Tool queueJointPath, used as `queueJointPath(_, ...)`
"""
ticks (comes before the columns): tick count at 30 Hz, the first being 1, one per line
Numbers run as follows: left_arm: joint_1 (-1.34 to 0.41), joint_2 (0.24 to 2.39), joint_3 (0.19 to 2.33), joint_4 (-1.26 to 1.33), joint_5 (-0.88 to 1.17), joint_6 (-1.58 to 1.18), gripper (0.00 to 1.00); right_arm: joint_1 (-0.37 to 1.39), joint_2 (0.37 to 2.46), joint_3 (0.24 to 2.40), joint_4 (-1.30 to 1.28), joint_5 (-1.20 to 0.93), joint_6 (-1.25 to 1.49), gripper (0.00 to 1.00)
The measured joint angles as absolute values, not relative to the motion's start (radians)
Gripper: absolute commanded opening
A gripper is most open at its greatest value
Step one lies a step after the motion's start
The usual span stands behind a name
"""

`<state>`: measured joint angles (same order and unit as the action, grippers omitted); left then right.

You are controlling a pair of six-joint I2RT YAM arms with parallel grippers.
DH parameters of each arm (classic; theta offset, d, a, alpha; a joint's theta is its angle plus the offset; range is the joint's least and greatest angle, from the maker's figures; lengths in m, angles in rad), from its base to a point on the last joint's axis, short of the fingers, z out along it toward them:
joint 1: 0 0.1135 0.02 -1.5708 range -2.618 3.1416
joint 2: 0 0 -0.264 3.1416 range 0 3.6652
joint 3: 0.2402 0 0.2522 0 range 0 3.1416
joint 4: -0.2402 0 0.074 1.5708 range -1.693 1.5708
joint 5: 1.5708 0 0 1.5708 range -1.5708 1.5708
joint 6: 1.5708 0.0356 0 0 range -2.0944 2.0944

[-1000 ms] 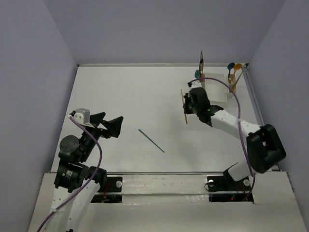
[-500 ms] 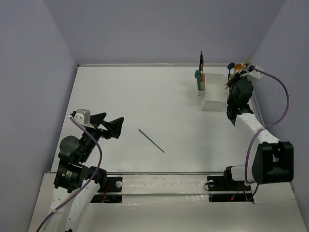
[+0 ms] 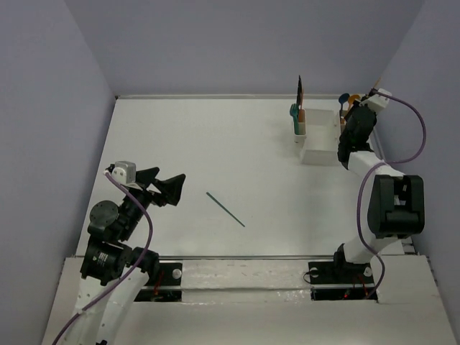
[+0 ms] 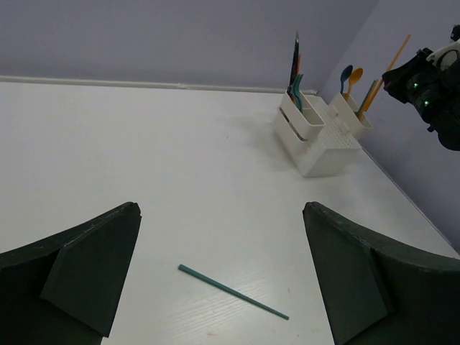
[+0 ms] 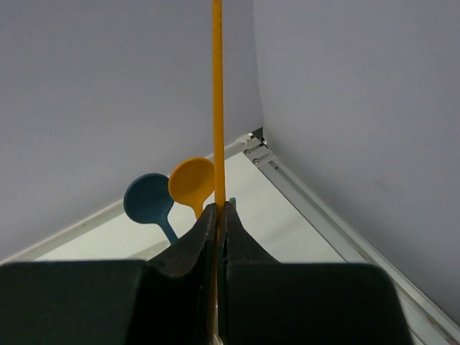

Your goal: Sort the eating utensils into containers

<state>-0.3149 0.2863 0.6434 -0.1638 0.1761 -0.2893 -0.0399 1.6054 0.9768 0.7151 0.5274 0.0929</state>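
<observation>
A dark teal chopstick (image 3: 225,209) lies flat on the white table and also shows in the left wrist view (image 4: 233,292). My left gripper (image 3: 167,188) is open and empty, just left of it (image 4: 221,210). The white caddy (image 3: 320,141) stands at the far right. My right gripper (image 3: 351,123) is over its right end cup, shut on an orange chopstick (image 5: 217,108) held upright. A blue spoon (image 5: 147,198) and an orange spoon (image 5: 192,180) stand in that cup just beyond the fingertips. The left end cup holds a dark knife (image 3: 300,89) and a teal fork (image 3: 294,110).
The side wall (image 3: 410,86) and a metal table rail (image 5: 302,190) run close beside my right gripper. The caddy sits near the far right corner (image 4: 320,136). My right arm's base (image 3: 392,208) stands at the front edge, toward the right.
My right gripper has carried the orange chopstick from left of the caddy to over its right end cup and turned it upright. The left arm and the teal chopstick have not moved.
</observation>
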Motion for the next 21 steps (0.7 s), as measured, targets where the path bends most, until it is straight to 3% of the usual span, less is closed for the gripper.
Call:
queueJointPath(8, -0.315, 0.292, 0.643, -0.163, 0.177, -0.289, 0.99, -0.040, 1.654, 0.979, 0.747, 0.524, 0.087, 0.00)
queueJointPath(13, -0.315, 0.292, 0.643, -0.163, 0.181, -0.289, 0.99, -0.040, 1.654, 0.944, 0.763, 0.519, 0.100, 0.08)
queueJointPath(14, -0.315, 0.292, 0.643, -0.163, 0.182, -0.289, 0.99, -0.040, 1.654, 0.940, 0.765, 0.517, 0.102, 0.11)
queueJointPath(18, -0.315, 0.292, 0.643, -0.163, 0.183, -0.289, 0.99, -0.040, 1.653, 0.917, 0.771, 0.507, 0.118, 0.45)
queueJointPath(21, -0.315, 0.292, 0.643, -0.162, 0.183, -0.289, 0.99, -0.040, 1.644, 0.887, 0.767, 0.496, 0.132, 0.60)
